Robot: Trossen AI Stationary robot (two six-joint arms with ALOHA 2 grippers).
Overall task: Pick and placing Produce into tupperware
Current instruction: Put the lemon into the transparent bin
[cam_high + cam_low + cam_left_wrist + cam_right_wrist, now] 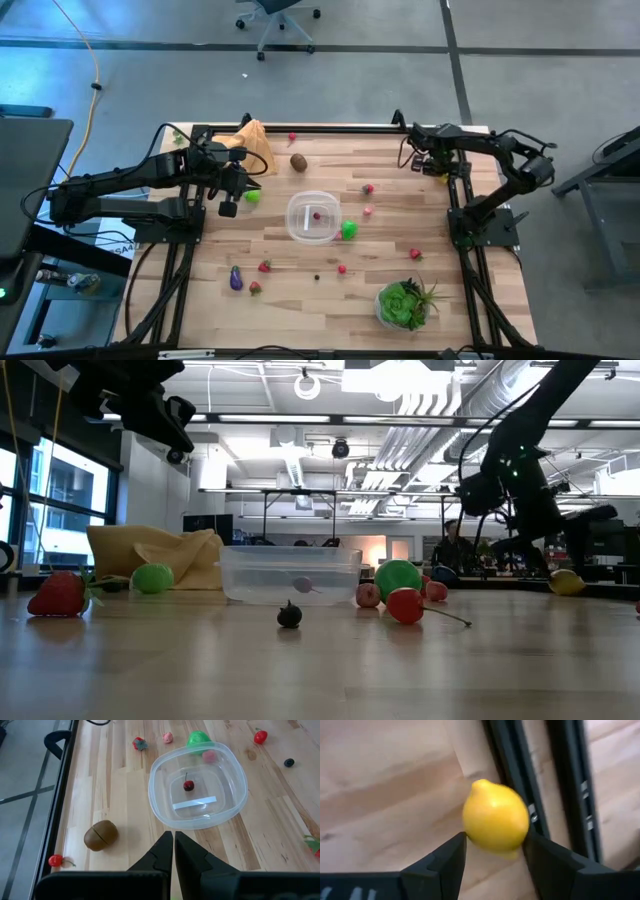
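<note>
The clear tupperware (313, 217) stands mid-table with one red cherry (188, 785) in it. Around it lie produce: a green lime (349, 230) against its right side, a kiwi (298, 162), another lime (250, 197), an eggplant (236, 279) and strawberries (265, 266). My left gripper (173, 837) hangs shut above the table, left of the tupperware. At the far right corner my right gripper (494, 845) points down. Its fingers grip a yellow lemon (495, 816) just over the table (566, 582).
A leafy green plant (405, 303) stands at the near right. A tan cloth (252, 145) lies at the far left. Black frame rails (520, 770) run right beside the lemon. Small red berries (368, 188) and a dark berry (289, 615) are scattered over the wood.
</note>
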